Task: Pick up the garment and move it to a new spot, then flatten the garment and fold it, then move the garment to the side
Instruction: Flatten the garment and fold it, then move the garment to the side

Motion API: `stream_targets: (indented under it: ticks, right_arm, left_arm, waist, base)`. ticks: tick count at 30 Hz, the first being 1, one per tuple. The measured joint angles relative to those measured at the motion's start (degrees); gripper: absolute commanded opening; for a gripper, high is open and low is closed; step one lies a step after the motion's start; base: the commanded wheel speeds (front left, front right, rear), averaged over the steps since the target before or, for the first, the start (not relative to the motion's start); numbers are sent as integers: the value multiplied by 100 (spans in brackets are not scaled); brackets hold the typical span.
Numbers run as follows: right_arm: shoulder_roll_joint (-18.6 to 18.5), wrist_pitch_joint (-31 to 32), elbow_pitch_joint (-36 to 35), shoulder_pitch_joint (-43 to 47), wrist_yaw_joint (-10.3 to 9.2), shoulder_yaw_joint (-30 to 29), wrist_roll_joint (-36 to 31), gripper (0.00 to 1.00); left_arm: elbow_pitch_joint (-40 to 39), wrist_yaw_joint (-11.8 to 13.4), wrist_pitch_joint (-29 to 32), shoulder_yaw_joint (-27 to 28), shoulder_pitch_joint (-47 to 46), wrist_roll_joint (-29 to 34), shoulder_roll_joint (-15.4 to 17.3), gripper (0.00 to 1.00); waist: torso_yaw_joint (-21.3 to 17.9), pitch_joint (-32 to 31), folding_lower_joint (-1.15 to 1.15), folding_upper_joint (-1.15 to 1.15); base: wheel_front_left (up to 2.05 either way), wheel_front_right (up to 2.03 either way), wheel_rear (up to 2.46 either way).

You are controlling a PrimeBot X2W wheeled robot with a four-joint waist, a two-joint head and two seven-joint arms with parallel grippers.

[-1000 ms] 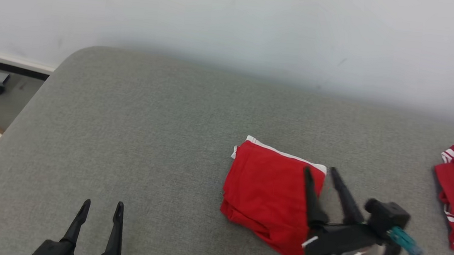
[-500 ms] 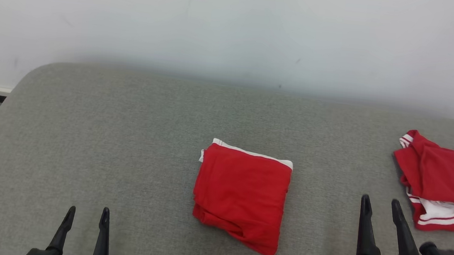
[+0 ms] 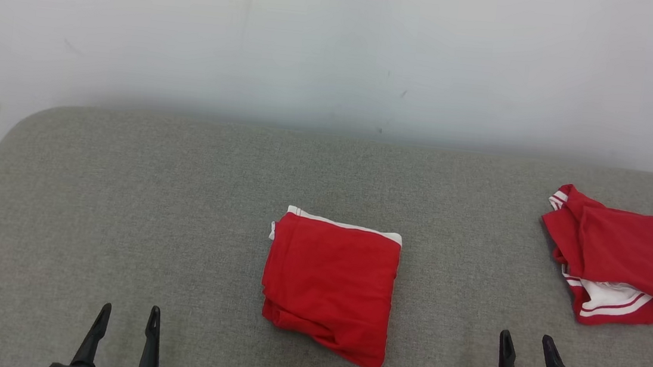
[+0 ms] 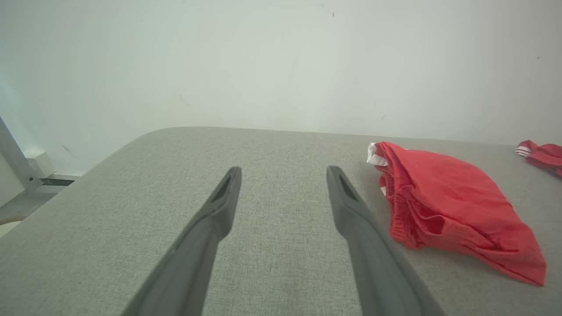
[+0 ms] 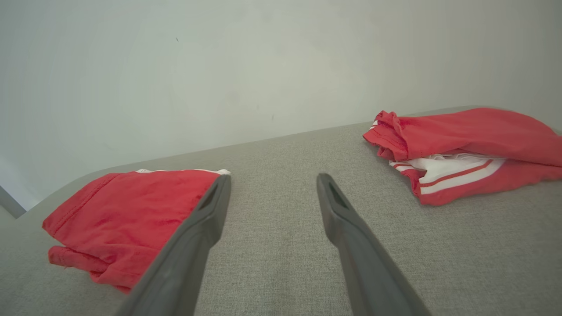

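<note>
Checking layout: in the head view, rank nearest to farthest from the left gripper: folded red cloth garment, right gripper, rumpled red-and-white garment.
1. Folded red cloth garment, centre.
2. Right gripper, lower right.
3. Rumpled red-and-white garment, far right.

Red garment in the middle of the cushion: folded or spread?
Folded. The middle red garment lies as a compact rectangle on the grey cushion, with stacked layer edges along its near side.

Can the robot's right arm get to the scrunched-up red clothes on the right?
Probably yes. The right tool is open, and just bare grey cushion lies between it and the scrunched red clothes, which sit close ahead.
</note>
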Motion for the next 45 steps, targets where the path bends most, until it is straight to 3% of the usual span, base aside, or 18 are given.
stream_targets:
  ticks: [45]
  right_arm:
    - [0,0,176,-6,0,-81,-114,100]
  left_arm:
    - [-10,0,0,7,191,146,-9,100]
  waist:
    - [-37,-20,0,0]
  base:
    - [0,0,0]
